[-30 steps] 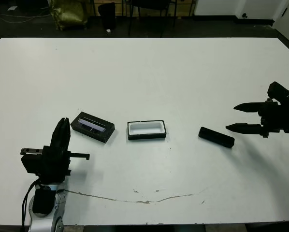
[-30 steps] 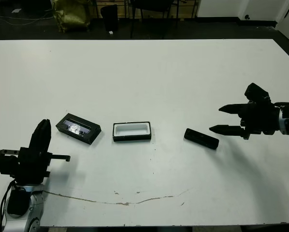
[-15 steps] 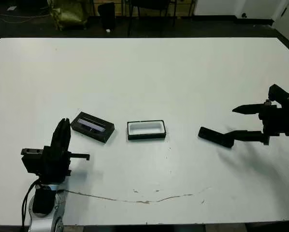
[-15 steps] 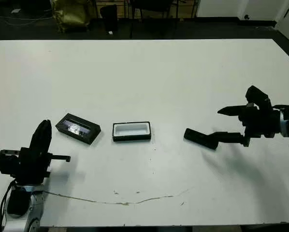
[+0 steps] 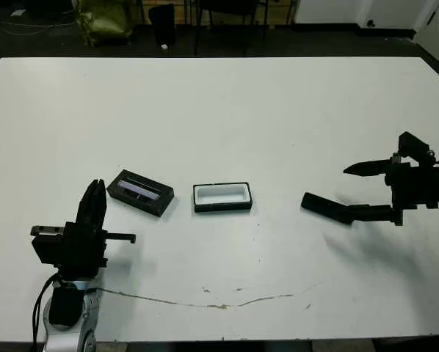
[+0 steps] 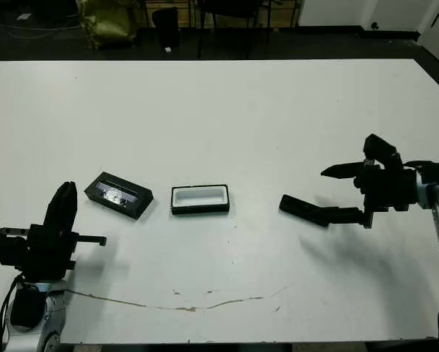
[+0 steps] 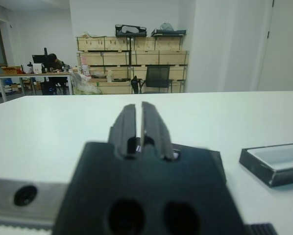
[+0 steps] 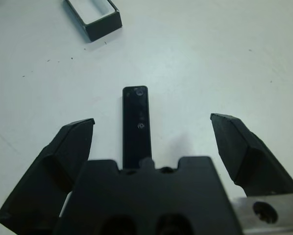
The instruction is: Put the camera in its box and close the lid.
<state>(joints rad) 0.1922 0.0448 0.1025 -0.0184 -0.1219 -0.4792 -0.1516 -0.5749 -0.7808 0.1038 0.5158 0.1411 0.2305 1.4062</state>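
Observation:
The camera [image 5: 327,207], a flat black oblong, lies on the white table right of centre. My right gripper [image 5: 348,192] is open and straddles its right end. In the right wrist view the camera [image 8: 136,125] lies lengthwise between the spread fingers [image 8: 70,147], apart from both. The box [image 5: 222,197], black with a white lining, sits open at the table's middle. Left of it lies the lid [image 5: 140,193] with its purplish strip. My left gripper [image 5: 95,196] is shut on nothing, near the front left, just short of the lid.
A thin cracked line [image 5: 219,302] runs across the table [image 5: 227,110] near its front edge. Beyond the far edge are a dark floor, chair legs and a yellow bag [image 5: 102,18]. The left wrist view shows shelves and a seated person [image 7: 53,61] far off.
My right gripper has moved left and down, so the camera's right end now lies between its open fingers. The camera, box, lid and left arm have stayed put.

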